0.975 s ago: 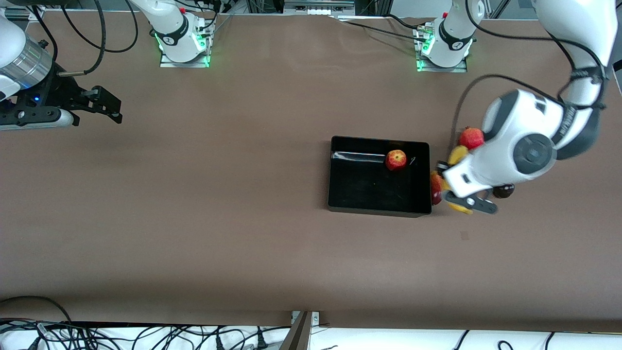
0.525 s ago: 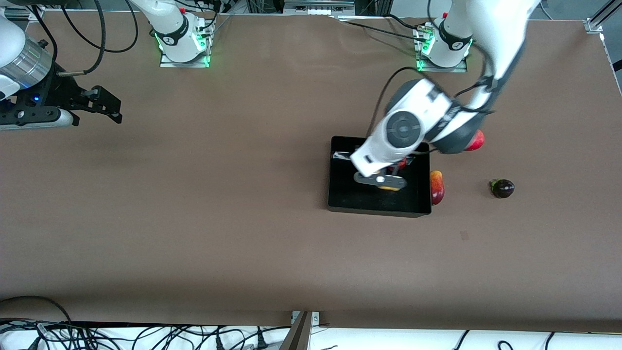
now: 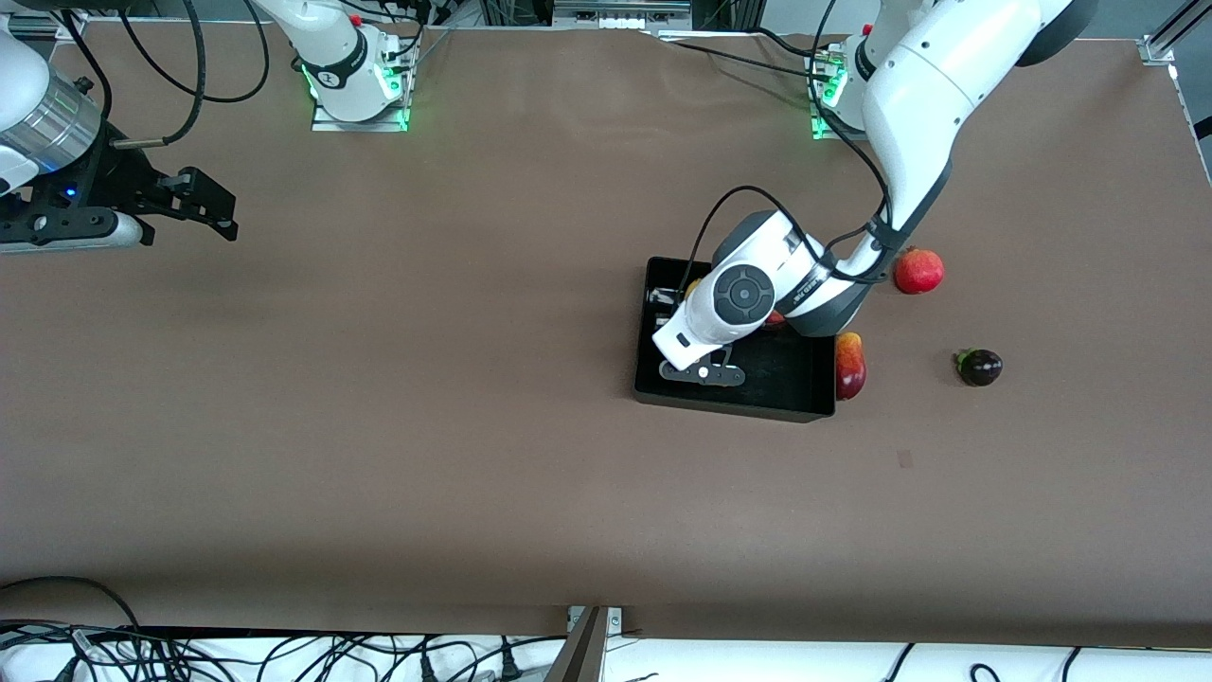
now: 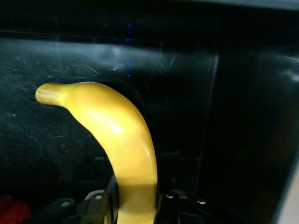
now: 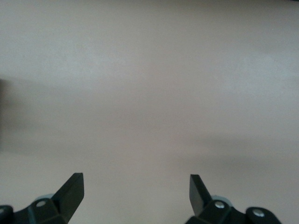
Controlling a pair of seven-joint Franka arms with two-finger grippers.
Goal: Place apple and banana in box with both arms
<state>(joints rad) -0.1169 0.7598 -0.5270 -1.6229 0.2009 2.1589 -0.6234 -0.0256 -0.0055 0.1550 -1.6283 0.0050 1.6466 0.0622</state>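
Now the left gripper has swung in from the fruit cluster at its own end of the table and hangs low inside the shallow black plastic box, fingers clamped on the long curved yellow banana, whose stem end juts out ahead of the fingers over the glossy black floor. A second ago it was lifting that banana beside the box; half a second ago it was crossing the rim. The small red-and-yellow apple lies in the box too, just under the wrist, mostly hidden. So what remains, I judge, is only letting the banana go. The red-yellow mango touches the box's outer wall; the red pomegranate and a dark fruit sit well clear. Meanwhile the right gripper waits spread wide over bare brown table, unmoved.
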